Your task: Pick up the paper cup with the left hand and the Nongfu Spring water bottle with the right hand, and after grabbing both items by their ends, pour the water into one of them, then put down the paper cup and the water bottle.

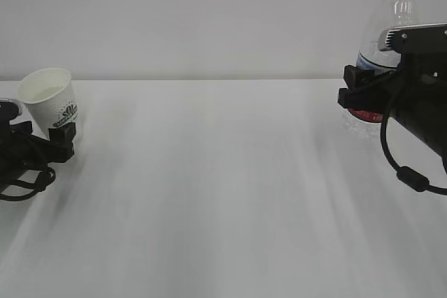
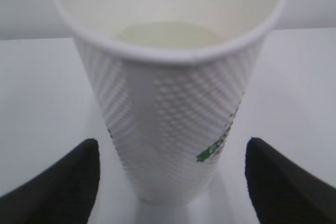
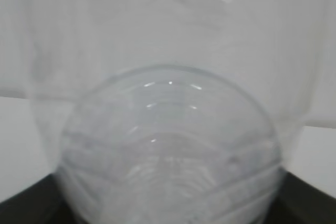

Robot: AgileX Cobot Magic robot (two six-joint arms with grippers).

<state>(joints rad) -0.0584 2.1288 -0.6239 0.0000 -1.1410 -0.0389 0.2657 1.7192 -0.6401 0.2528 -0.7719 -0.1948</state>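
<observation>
Setting both items down cleanly is judged to be the step in hand: the paper cup (image 2: 168, 103) stands on the table (image 1: 223, 193) and appears already released, while the Nongfu Spring water bottle (image 1: 391, 54) is not yet let go.

For the cup, the left hand (image 1: 59, 137) should be drawn straight back along its own axis, so that neither finger brushes the cup wall. In the left wrist view the fingers (image 2: 58, 182) stand wide apart, one on each side of the cup's lower half, with table visible between each finger and the cup. No contact is seen. The water (image 2: 168, 35) stands fairly high inside the cup.

For the bottle, the base should be confirmed flat on the table before the jaws are parted, since a tall, nearly emptied bottle is judged easy to topple. In the exterior view the right hand (image 1: 363, 95) is seen clamped about the bottle's labelled lower body, the neck rising upright above it. In the right wrist view the ribbed body fills the space between the two fingers. Whether the base already rests on the table cannot be told.
</observation>
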